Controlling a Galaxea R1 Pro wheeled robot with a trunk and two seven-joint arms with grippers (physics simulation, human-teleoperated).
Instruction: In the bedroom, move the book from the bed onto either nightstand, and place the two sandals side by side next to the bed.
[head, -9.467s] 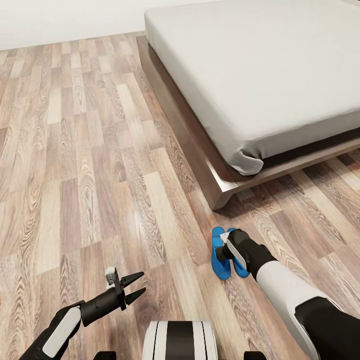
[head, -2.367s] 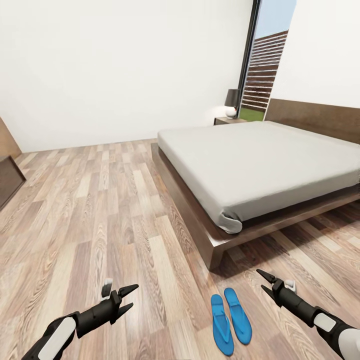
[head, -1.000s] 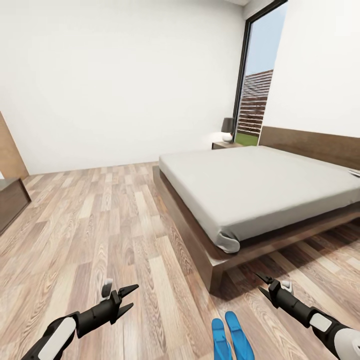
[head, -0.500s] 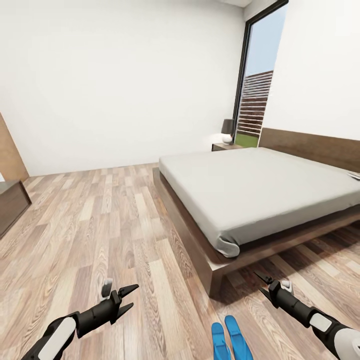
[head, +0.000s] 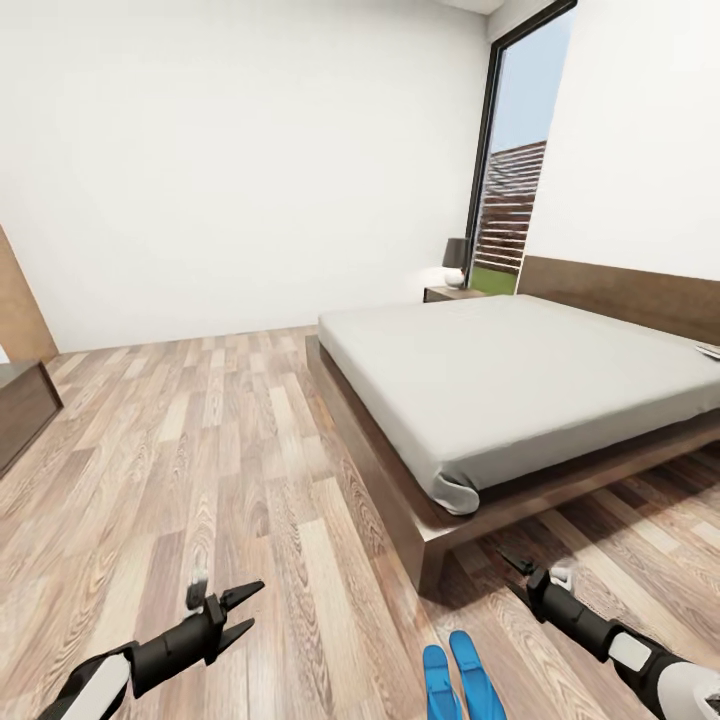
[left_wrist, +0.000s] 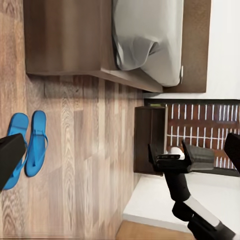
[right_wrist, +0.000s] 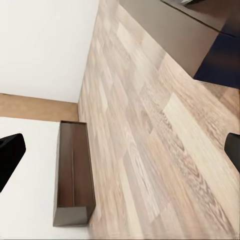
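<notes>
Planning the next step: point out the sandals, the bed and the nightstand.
sandals (head: 462, 683), head view, blue soles.
bed (head: 520, 375), head view, middle of the grey mattress.
nightstand (head: 452, 293), head view, its top, beside the window.

You see: sandals (head: 462, 684), bright blue pair; floor (head: 200, 480), light-brown wood-grain planks; bed (head: 400, 490), dark brown frame w/ light-grey mattress (head: 520, 370); walls (head: 250, 150), plain white; window (head: 505, 170), black frame; low cabinet (right_wrist: 74, 175), dark brown; both tools, left (head: 235, 612) & right (head: 513, 565), black.
</notes>
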